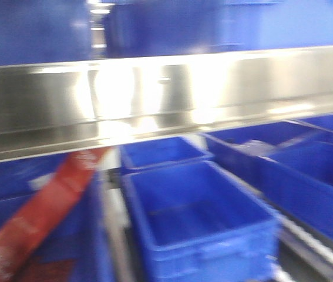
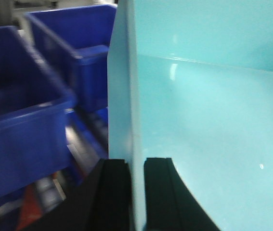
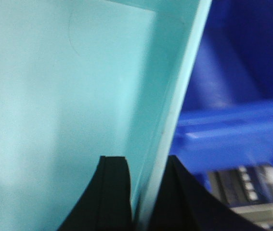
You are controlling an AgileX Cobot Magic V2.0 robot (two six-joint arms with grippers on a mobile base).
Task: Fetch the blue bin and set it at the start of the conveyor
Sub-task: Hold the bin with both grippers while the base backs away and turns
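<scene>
Your left pincer (image 2: 135,166) is drawn narrow onto the turquoise tub (image 2: 208,120). One black finger sits outside the wall and the other inside, and the thin wall edge runs up between them toward 12 o'clock. Your right pincer (image 3: 143,163) clamps a wall of the same tub (image 3: 69,96) in the same way, with that edge leaning toward 1 o'clock. The tub fills the 3 o'clock half of the left wrist view and the 9 o'clock half of the right wrist view.

Room is tight on the outer sides. From the left wrist, dark blue bins (image 2: 16,130) crowd in from 9 to 11 o'clock, near the tub's outer wall, with only a slim gap running down toward 7 o'clock. From the right wrist, another dark blue bin (image 3: 242,130) stands near at 3 o'clock.

In the front view, a shiny steel rail (image 1: 166,100) crosses the whole width from 9 to 3 o'clock. There are blue bins above it at 12 o'clock, and open-topped ones (image 1: 195,217) below it from 6 round to 3. A red strip (image 1: 43,211) slants under the rail toward 7 o'clock. Its pale flecks are too blurred to read.
</scene>
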